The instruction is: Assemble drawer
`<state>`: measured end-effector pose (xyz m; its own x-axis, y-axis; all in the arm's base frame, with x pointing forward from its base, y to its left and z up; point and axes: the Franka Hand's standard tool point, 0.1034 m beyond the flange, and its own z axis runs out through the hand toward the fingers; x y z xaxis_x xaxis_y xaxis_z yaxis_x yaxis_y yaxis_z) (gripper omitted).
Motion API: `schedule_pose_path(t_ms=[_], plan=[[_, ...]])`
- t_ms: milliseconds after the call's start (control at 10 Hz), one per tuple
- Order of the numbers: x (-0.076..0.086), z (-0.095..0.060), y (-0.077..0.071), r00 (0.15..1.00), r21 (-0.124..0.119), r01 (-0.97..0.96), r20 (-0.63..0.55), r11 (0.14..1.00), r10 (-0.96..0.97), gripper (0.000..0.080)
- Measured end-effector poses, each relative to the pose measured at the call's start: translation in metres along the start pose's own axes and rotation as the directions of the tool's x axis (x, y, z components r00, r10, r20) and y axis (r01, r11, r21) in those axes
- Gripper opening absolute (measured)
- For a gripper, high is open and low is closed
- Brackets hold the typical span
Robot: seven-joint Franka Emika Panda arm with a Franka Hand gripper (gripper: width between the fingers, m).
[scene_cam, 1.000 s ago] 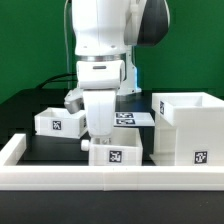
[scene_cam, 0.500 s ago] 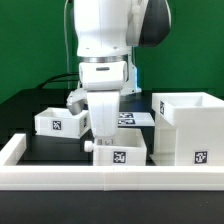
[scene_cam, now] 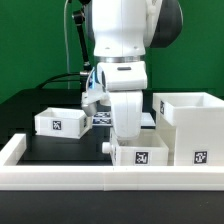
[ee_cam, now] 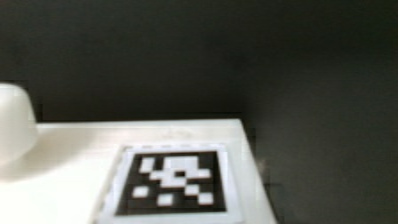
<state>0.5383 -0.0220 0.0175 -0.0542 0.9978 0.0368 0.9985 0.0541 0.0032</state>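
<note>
The drawer's large white cube housing (scene_cam: 186,128) stands at the exterior view's right. One shallow white tray (scene_cam: 140,155) with a tag sits right beside it, touching or nearly so. My gripper (scene_cam: 122,143) reaches down into this tray and is shut on its wall; the fingertips are mostly hidden behind the tray. A second tagged tray (scene_cam: 59,122) rests apart at the exterior view's left. The wrist view shows a white tray face with its tag (ee_cam: 175,180) against the black table; no fingers show there.
A long low white rail (scene_cam: 80,178) edges the table at the front. The marker board (scene_cam: 100,116) lies flat behind the arm. Dark cables hang at the back on the exterior view's left. The table top is black (scene_cam: 70,150).
My gripper and the tray it holds have moved toward the exterior view's right, up to the housing. The other tray and the housing have not moved.
</note>
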Motion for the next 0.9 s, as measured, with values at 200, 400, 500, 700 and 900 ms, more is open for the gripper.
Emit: schedule_pose_path(t_ms=[200, 400, 500, 700, 900], plan=[[0.0, 0.0006, -0.0004, 1.0, 0.001, 0.0, 0.0, 1.0, 0.0, 0.0042], [0.0027, 0.0008, 0.0016, 1.0, 0.003, 0.003, -0.001, 1.0, -0.003, 0.0042], [0.0047, 0.0009, 0.0036, 1.0, 0.001, 0.006, -0.001, 1.0, -0.006, 0.0042], [0.0068, 0.004, 0.0042, 1.0, -0.006, 0.003, -0.003, 1.0, -0.003, 0.0042], [0.0074, 0.0057, 0.0032, 1.0, -0.004, -0.001, -0.005, 1.0, 0.001, 0.0042]])
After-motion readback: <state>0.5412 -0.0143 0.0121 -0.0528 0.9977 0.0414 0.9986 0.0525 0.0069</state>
